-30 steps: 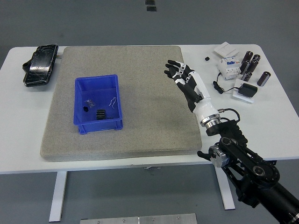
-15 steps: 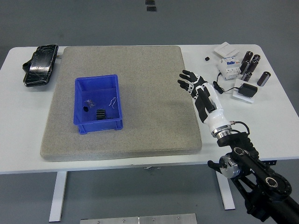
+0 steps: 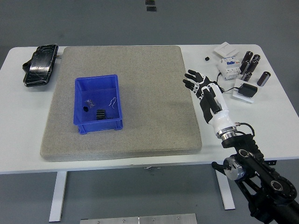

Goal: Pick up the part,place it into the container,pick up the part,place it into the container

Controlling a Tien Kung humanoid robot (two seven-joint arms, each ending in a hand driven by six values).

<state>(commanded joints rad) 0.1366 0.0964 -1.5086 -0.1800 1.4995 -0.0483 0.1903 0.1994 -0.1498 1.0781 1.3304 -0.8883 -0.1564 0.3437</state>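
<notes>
now the right hand (image 3: 204,87) hovers fingers apart, empty, past the grey mat's (image 3: 140,116) right edge, well apart from the blue container (image 3: 79,105).

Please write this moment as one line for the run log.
right hand: open, empty, over table right of grey mat | left hand: not in view | blue container: on mat, small parts inside

no readable text, labels or numbers anywhere
</notes>
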